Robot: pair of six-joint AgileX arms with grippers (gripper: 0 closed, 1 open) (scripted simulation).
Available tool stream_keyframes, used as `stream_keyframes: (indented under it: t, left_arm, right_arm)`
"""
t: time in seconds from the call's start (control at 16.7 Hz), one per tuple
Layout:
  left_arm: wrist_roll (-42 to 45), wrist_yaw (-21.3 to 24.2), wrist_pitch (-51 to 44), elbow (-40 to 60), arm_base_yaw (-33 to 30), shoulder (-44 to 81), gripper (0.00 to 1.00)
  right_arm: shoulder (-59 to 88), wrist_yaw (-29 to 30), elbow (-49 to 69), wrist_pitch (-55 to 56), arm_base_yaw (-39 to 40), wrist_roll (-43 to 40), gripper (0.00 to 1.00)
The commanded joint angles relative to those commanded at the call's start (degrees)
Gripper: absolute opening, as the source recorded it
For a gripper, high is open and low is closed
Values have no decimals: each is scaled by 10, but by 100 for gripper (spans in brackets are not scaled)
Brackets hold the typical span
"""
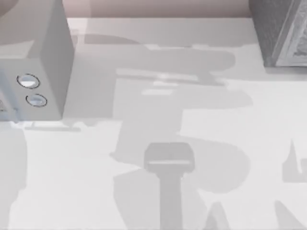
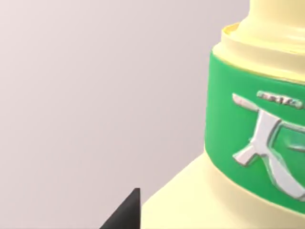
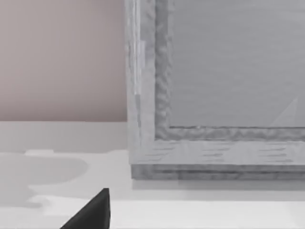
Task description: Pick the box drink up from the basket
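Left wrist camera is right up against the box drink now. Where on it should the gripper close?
Close on the box drink across its pale yellow body, just under the green label band. The neck above narrows in steps and looks likelier to slip. Keep approaching from this side, label facing the camera.

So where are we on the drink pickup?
Done: the approach looks complete. The left gripper sits right beside the drink, close on its green band. In hand: the grasp, though I cannot tell if it holds yet. Left: the lift, unconfirmed from here. The right gripper idles by the grey framed box.
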Motion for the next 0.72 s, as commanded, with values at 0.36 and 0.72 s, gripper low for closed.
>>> stream_keyframes:
  t: [0.36, 0.72]
  left_arm:
    - [-8, -3, -122, 219, -16, -17, 0]
    - [7, -2, -241, 271, 0, 24, 0]
  right_arm:
    - [0, 0, 0, 0, 0, 0, 100]
    - [0, 0, 0, 0, 0, 0, 100]
